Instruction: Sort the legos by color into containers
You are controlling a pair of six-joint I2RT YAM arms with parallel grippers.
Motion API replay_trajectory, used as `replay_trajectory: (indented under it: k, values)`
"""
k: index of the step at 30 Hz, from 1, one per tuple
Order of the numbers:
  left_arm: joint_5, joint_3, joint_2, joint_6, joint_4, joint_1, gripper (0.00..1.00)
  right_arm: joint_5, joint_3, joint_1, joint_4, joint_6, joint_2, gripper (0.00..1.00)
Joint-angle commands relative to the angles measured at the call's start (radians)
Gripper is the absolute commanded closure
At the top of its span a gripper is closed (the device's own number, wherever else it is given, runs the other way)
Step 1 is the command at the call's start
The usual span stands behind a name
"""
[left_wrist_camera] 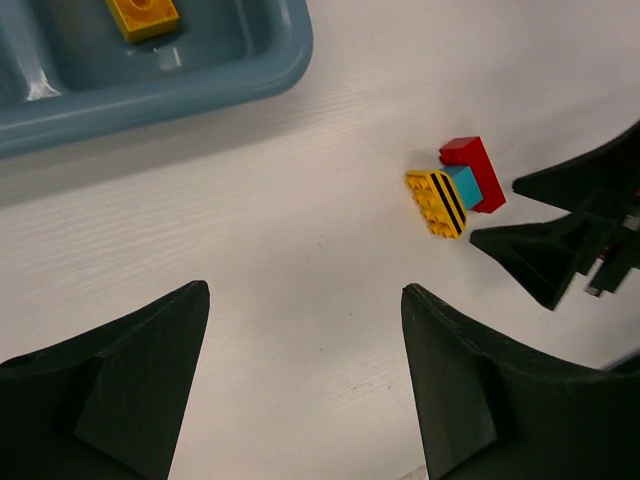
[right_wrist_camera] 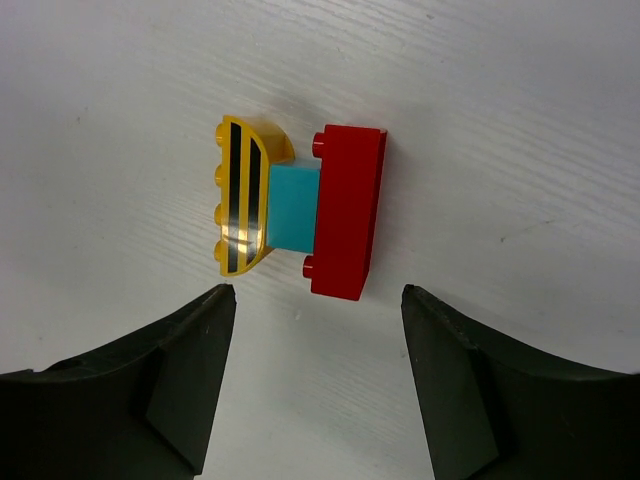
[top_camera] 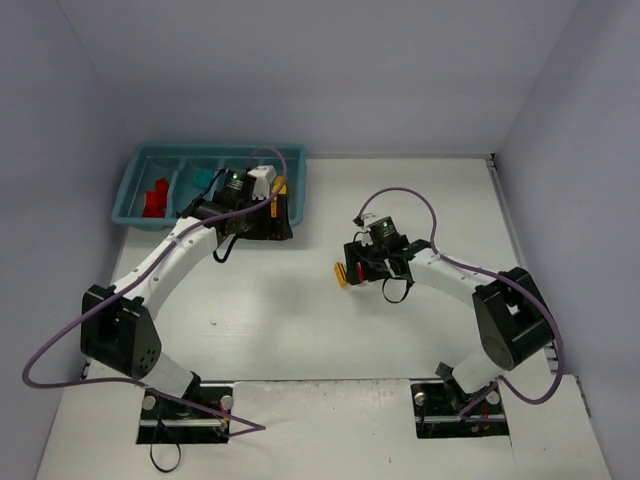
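Note:
A stacked lego lies on its side on the white table: a yellow piece with black stripes (right_wrist_camera: 242,208), a teal brick (right_wrist_camera: 293,208) and a red brick (right_wrist_camera: 348,212). My right gripper (right_wrist_camera: 316,292) is open and empty just short of the stack, which shows in the top view (top_camera: 342,274) and the left wrist view (left_wrist_camera: 455,187). My left gripper (left_wrist_camera: 305,290) is open and empty over bare table by the teal-blue tray's (top_camera: 215,150) near right corner. The tray holds red legos (top_camera: 155,198), a teal one (top_camera: 203,178) and a yellow brick (left_wrist_camera: 143,15).
The tray's rim (left_wrist_camera: 200,85) lies close in front of my left gripper (top_camera: 268,225). My right gripper's fingers (left_wrist_camera: 560,240) show at the right of the left wrist view. Grey walls enclose the table on three sides.

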Motion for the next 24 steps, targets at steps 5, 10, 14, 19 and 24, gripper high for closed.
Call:
replay_trajectory:
  k: [5,10,14,19,24]
  values:
    - [0.061,-0.036,-0.088,-0.070,0.043,-0.007,0.29,0.145,0.067,0.038,0.047,-0.005,0.062,0.37]
    - [0.066,-0.059,-0.098,-0.069,0.031,-0.006,0.29,0.161,0.078,0.046,0.062,0.000,0.102,0.43]
    - [0.066,-0.077,-0.105,-0.066,0.022,-0.007,0.29,0.167,0.090,0.061,0.064,-0.001,0.128,0.46]
    - [0.075,-0.081,-0.104,-0.072,0.014,-0.007,0.29,0.176,0.092,0.070,0.071,0.012,0.140,0.70]
    - [0.123,-0.084,-0.096,-0.110,0.034,-0.007,0.29,0.193,0.092,0.090,0.071,0.001,0.105,1.00]
